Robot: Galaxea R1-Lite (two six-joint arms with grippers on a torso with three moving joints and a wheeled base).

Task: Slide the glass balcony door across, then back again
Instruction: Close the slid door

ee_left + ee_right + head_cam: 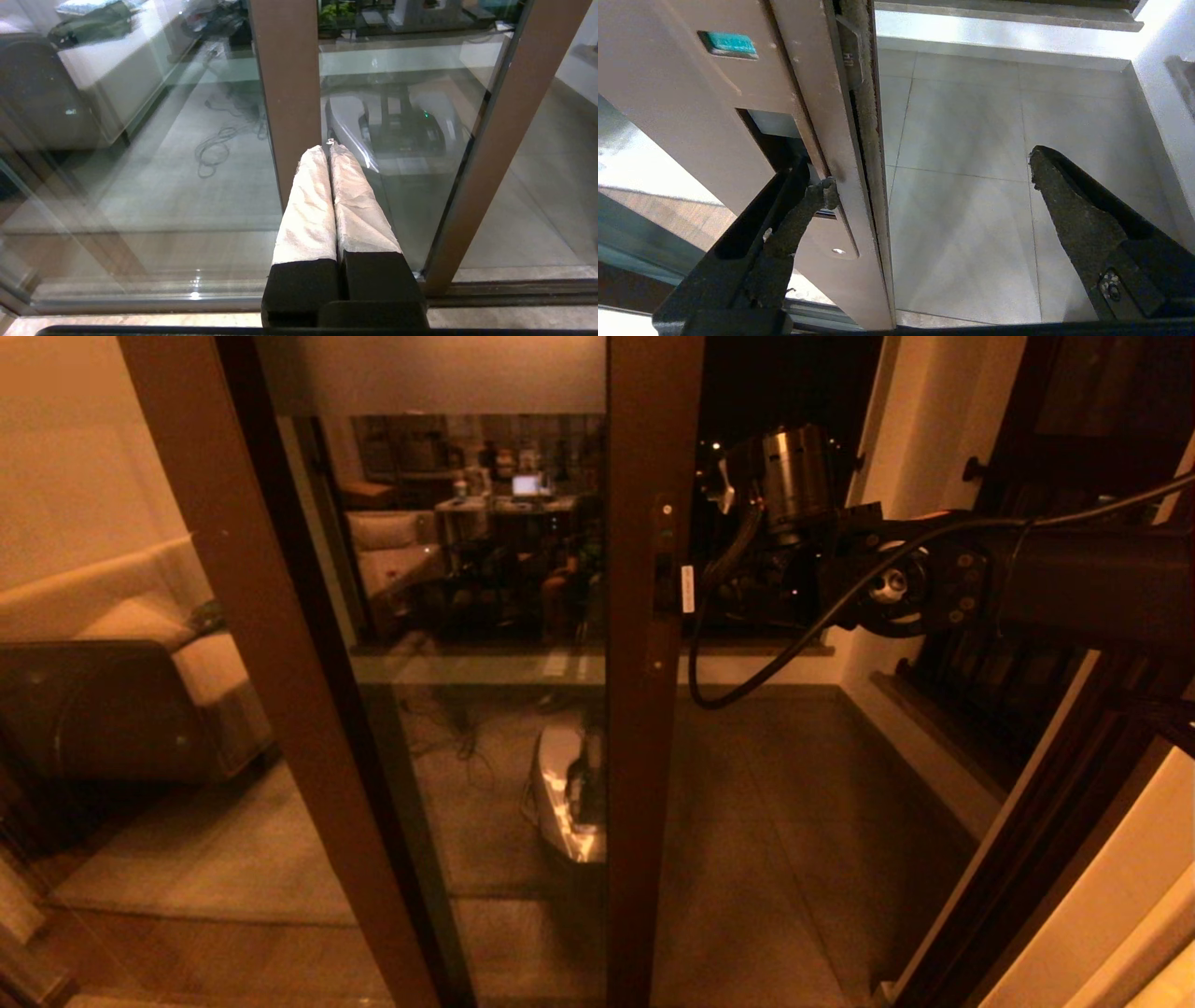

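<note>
The glass balcony door (504, 728) stands partly slid open, its brown wooden stile (649, 756) upright in the middle of the head view. A slim lock plate (665, 555) sits on the stile; in the right wrist view the plate (728, 44) carries a green indicator. My right gripper (930, 171) is open and straddles the stile's edge (859, 140). One finger (803, 210) is hooked in the recess on the stile's face, the other finger (1064, 205) hangs free over the balcony floor. My left gripper (329, 149) is shut and empty, low, facing the door's bottom (495, 154).
Right of the stile the gap shows tiled balcony floor (794, 803), a white wall (934, 429) and a dark barred window (1027, 663). A sofa (121, 663) shows behind the left fixed panel. The floor track (514, 289) runs below. My right arm's cable (747, 681) loops by the stile.
</note>
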